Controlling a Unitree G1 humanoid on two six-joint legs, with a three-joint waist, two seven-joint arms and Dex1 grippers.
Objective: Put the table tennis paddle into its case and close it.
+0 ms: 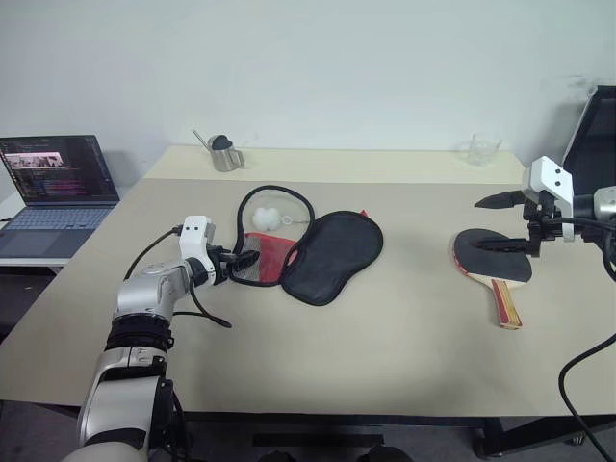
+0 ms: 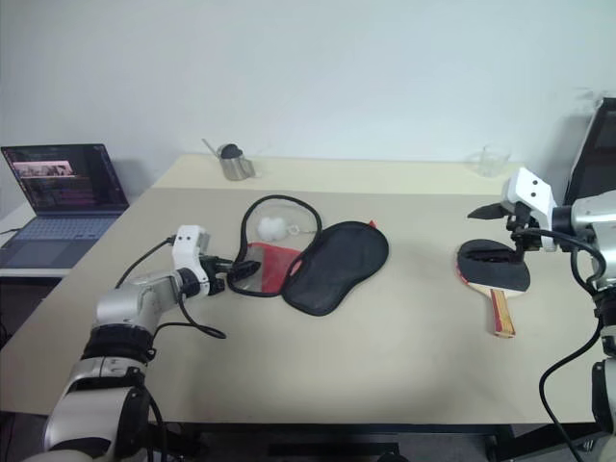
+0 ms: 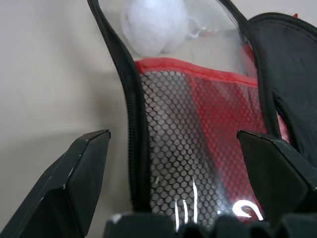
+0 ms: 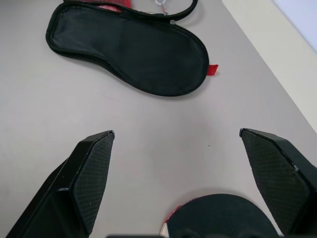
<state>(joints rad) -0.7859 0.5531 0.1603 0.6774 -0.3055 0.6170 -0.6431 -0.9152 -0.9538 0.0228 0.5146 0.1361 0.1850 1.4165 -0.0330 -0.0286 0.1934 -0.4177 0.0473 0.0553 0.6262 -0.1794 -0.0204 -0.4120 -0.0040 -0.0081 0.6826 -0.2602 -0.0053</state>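
Observation:
The case (image 1: 332, 255) lies unzipped and spread open mid-table: a black flap on the right, a red mesh panel (image 1: 265, 258) on the left, and the zip edge looping behind. My left gripper (image 1: 245, 262) is open, low over the table at the mesh panel's left edge; the left wrist view has the mesh (image 3: 198, 148) between its fingers (image 3: 74, 183). The table tennis paddle (image 1: 486, 260) lies flat to the right, black face up, handle (image 1: 505, 303) toward me. My right gripper (image 1: 500, 224) hovers open well above its face. The right wrist view has the paddle (image 4: 223, 215) below and the case (image 4: 133, 47) beyond.
A white ball sits inside the case's loop. A metal pitcher (image 1: 225, 152) and a clear cup (image 1: 483, 149) stand at the table's far edge. A laptop (image 1: 58, 183) sits on a side table to the left. A dark object (image 1: 597, 125) stands at far right.

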